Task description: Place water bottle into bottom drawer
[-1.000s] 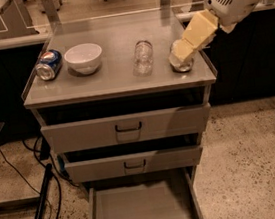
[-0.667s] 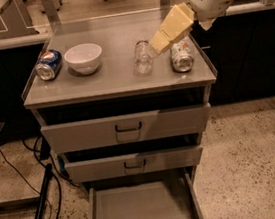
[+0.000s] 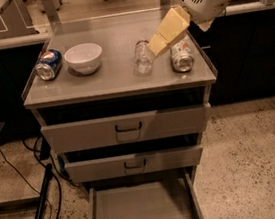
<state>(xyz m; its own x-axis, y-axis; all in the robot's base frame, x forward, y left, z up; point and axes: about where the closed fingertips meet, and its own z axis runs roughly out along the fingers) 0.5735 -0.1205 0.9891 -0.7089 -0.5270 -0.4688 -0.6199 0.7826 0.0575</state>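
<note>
The clear ribbed water bottle (image 3: 143, 58) lies on the grey cabinet top (image 3: 113, 79), right of centre. The gripper (image 3: 155, 47) reaches down from the upper right on a white arm; its yellow fingers (image 3: 168, 30) end just right of the bottle's far end, well above it. The bottom drawer (image 3: 143, 210) is pulled out at the front, its flat grey floor bare.
A blue Pepsi can (image 3: 49, 64) lies at the left and a white bowl (image 3: 84, 57) beside it. A silver can (image 3: 182, 55) lies right of the bottle, under the arm. Two upper drawers (image 3: 127, 128) stand slightly open. Cables trail on the floor left.
The gripper has moved left from over the silver can towards the water bottle. The bottle and cans have not moved.
</note>
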